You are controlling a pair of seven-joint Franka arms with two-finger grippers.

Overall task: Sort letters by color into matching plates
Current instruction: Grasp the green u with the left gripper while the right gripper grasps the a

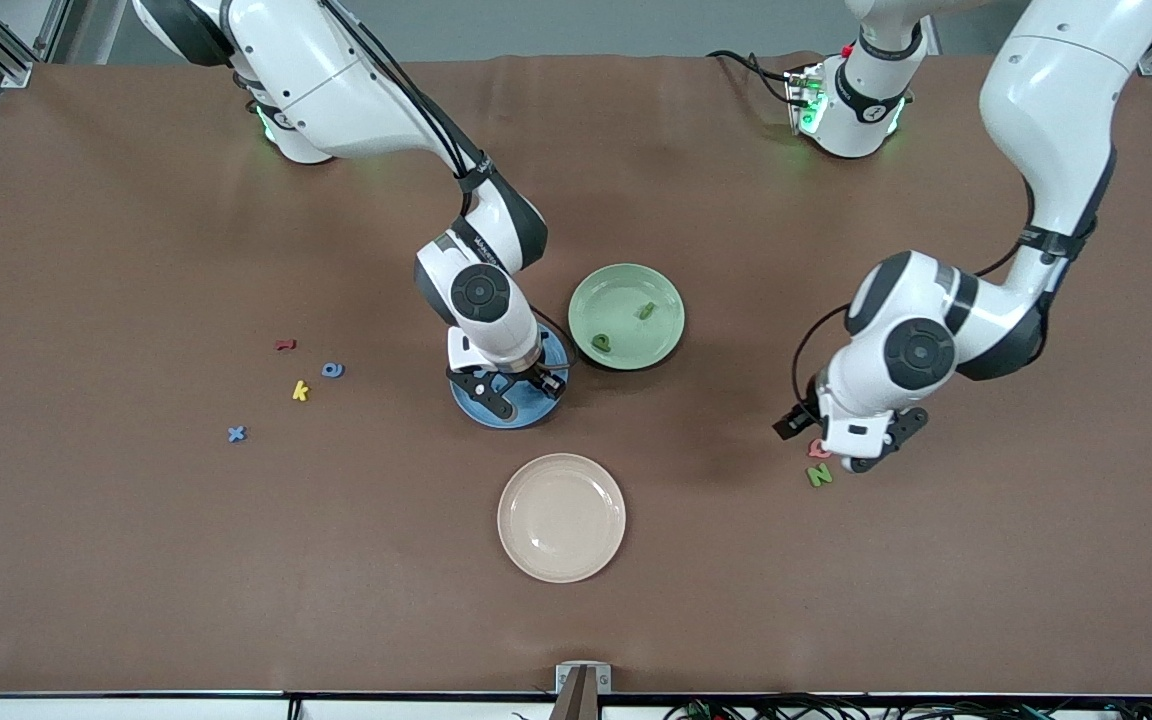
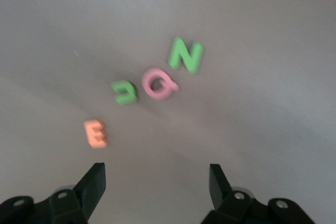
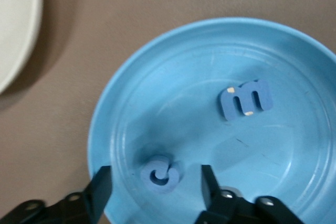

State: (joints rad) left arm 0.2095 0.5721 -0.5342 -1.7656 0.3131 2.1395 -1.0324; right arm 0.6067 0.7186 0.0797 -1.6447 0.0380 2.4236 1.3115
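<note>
Three plates on the brown worktop [image 1: 136, 560]: cream plate [image 1: 561, 517] nearest the front camera, blue plate [image 1: 511, 408] and green plate [image 1: 627, 315] farther back, side by side, green one toward the left arm's end.

Right gripper [image 3: 152, 184] sits low over the blue plate, fingers spread, grasping nothing. Between them lies a curled blue letter [image 3: 160, 173], on the plate floor; a blue "m" [image 3: 245, 99] lies flat in the same plate, apart from it.

Left gripper [image 2: 157, 179] hovers over bare worktop toward the left arm's end, fingers spread, nothing in them. Cluster on the worktop under it: green "N" [image 2: 186, 55], pink "Q" [image 2: 159, 84] just beside it, a second green letter [image 2: 125, 92] just beside the Q, orange "E" [image 2: 96, 133] a little apart.

Green plate carries two green letters [image 1: 602, 343], one near the rim, one nearer the middle.

Toward the right arm's end, loose on the worktop: red letter [image 1: 284, 345], blue "o" [image 1: 333, 370], yellow "k" [image 1: 301, 390], blue "x" [image 1: 237, 434].
</note>
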